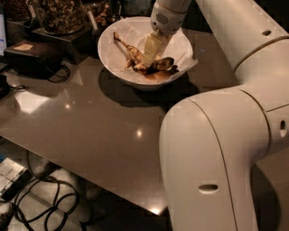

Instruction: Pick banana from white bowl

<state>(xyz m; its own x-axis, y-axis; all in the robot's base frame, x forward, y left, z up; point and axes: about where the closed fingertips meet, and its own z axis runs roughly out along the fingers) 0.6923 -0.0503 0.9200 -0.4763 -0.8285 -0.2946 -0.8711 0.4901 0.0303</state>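
- Brown-black overripe banana (pixel 127 46): lies inside large round white bowl (pixel 107 56) lined w/ crumpled white paper. Stem end points upper left, body runs toward bowl centre.
- Pale robot tool (pixel 146 61): down in the bowl, tip at banana's mid-section. Open or closed: cannot tell.
- Handling, est.: light, very soft. Skin prob. slick and apt to split. Recommend gentle hold across mid-body, not the thin stem.
- Bowl stands on glossy brown bench (pixel 90 126). Glass jar of nuts (pixel 58 13) behind it.
- Brands/labels/writing: none legible.
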